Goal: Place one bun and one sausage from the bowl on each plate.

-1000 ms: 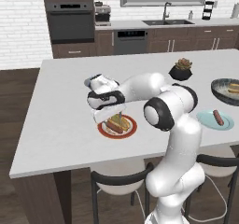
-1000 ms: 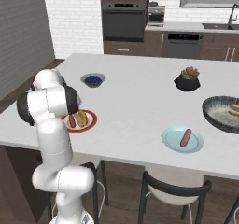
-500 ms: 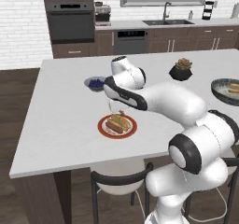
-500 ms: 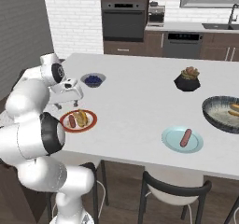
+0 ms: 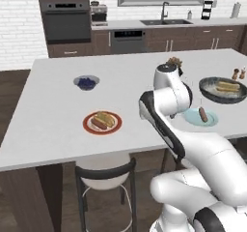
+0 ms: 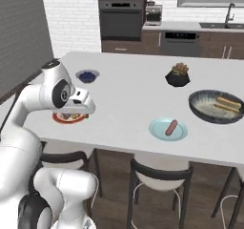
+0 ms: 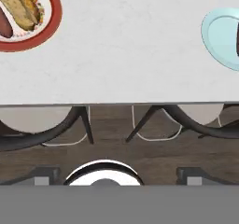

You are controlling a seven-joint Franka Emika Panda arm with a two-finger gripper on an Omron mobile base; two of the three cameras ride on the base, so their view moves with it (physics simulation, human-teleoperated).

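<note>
Arm swung right; two plates (image 5: 102, 123) (image 5: 200, 117), perhaps two buns (image 5: 227, 86).

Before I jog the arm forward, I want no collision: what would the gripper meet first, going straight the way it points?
Probably the floor just short of the white countertop's front edge, between the two stools. Depth is unclear.

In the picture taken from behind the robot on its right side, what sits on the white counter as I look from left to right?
Red-rimmed plate → small bowl of dark berries → teal plate with a sausage → black plant pot → wide dark bowl.
</note>
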